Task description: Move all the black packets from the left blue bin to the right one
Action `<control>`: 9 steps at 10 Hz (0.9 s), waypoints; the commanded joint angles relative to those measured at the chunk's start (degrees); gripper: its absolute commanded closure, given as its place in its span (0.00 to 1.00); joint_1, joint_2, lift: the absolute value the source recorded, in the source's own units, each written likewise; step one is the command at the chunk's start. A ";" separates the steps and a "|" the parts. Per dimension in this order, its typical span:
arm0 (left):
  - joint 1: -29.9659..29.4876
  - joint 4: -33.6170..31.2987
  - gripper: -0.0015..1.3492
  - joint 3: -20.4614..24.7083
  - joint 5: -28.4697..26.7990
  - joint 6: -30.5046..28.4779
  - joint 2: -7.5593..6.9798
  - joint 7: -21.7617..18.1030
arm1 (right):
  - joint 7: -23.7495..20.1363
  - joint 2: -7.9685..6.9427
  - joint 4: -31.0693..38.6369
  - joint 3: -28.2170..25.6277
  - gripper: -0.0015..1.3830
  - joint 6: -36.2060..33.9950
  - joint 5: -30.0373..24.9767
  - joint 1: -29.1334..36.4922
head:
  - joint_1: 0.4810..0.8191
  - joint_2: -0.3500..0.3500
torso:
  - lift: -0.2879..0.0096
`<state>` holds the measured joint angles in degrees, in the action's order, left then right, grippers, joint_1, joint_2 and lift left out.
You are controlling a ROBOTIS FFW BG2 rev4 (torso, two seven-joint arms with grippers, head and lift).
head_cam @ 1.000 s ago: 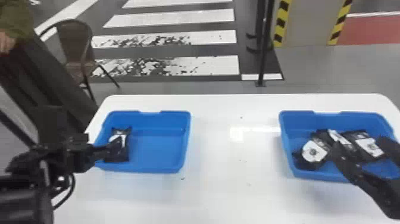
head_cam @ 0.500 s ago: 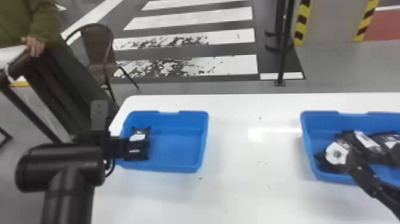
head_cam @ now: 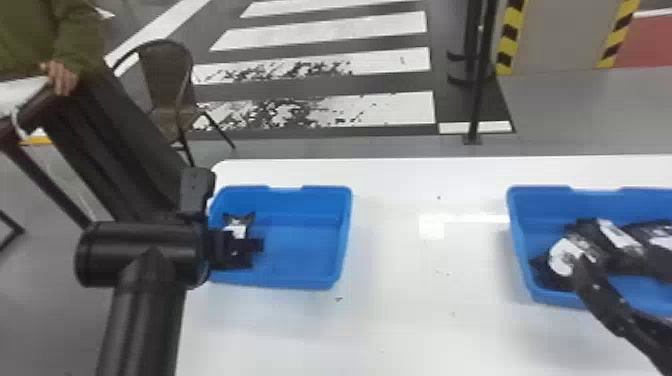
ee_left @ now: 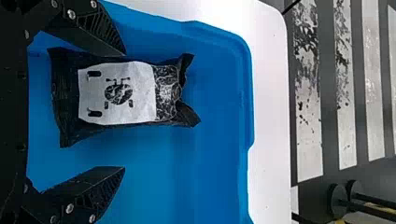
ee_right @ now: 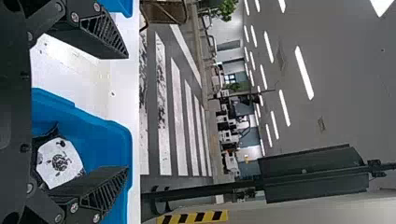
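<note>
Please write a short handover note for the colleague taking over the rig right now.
Left gripper: open over the black plastic packet with a white label in the left blue plastic bin; not gripping it.
Right gripper: open at the right blue plastic bin, nothing gripped.
Done: at least three black packets with white labels lie in the right bin, crowded together.
Left to do: grip the one packet seen in the left bin, lift it out and get it into the right bin.
</note>
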<state>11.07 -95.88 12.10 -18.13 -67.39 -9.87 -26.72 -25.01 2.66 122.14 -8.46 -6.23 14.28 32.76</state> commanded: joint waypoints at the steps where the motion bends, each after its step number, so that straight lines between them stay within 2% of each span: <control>1: 3.00 5.25 0.15 -0.79 -0.49 0.03 0.03 0.00 | -0.03 -0.03 -0.29 0.00 0.13 -0.52 0.46 -0.14 | 0.63 0.82 | 0.50; 2: 3.84 6.66 0.25 -0.91 -0.83 0.74 0.03 0.08 | -0.21 -0.03 -0.85 0.00 0.13 -0.66 0.69 -0.42 | 0.63 0.82 | 0.50; 4: 3.84 6.94 0.56 -0.91 -1.06 1.02 0.12 0.52 | -0.21 0.06 -1.27 0.00 0.13 -1.08 1.60 -0.42 | 0.63 0.82 | 0.50; 5: 3.14 6.94 0.75 -1.13 -0.26 3.83 0.03 0.44 | -0.30 0.06 -1.27 0.00 0.13 -1.08 1.94 -0.42 | 0.63 0.82 | 0.50; 7: 2.15 5.81 0.90 -2.62 1.22 7.20 0.12 -0.88 | -0.30 0.06 -1.41 -0.11 0.14 -1.36 2.74 0.00 | 0.63 0.80 | 0.50; 9: -3.61 -3.33 0.90 -3.19 3.40 8.33 0.47 -1.50 | -0.47 0.06 -1.27 -0.11 0.14 -1.50 2.86 -0.14 | 0.63 0.77 | 0.50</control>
<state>9.60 -95.78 8.97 -15.59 -59.29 -9.51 -28.18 -25.48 2.73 120.85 -8.57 -7.66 17.05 32.63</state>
